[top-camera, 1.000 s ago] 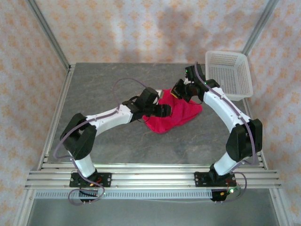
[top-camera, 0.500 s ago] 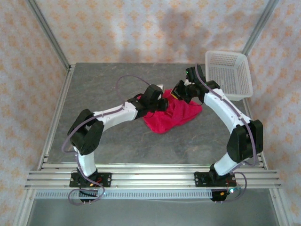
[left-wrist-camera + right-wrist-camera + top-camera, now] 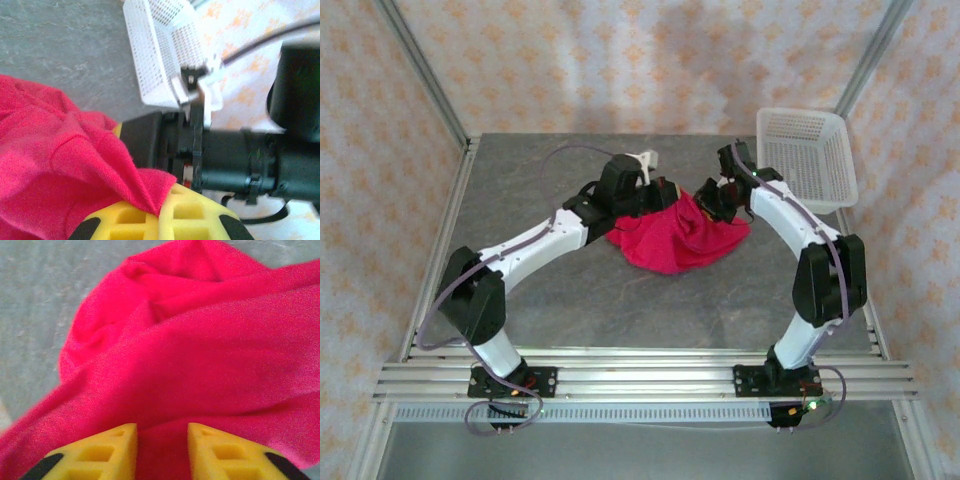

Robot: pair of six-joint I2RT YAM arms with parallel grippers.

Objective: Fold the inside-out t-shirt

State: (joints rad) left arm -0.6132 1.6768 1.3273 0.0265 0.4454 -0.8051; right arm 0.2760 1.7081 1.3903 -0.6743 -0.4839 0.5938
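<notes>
The inside-out t-shirt (image 3: 675, 235) is a bunched red heap on the grey table, between my two arms. My left gripper (image 3: 665, 195) is at the heap's far left edge. In the left wrist view its yellow fingers (image 3: 200, 212) are pressed together, with a fold of the red cloth (image 3: 55, 165) pinched between them at the left gripper (image 3: 162, 202). My right gripper (image 3: 713, 203) is at the heap's far right edge. In the right wrist view the right gripper (image 3: 162, 432) has its jaws apart, with red cloth (image 3: 200, 340) lying in the gap and beyond.
A white mesh basket (image 3: 807, 155) stands at the table's far right corner and shows in the left wrist view as the basket (image 3: 165, 55). Bare grey tabletop (image 3: 540, 290) lies to the left and front of the shirt. Metal frame posts edge the table.
My left gripper shut on the shirt's edge and moved toward the far side, drawing the cloth with it. My right gripper, shut before, now has its jaws apart.
</notes>
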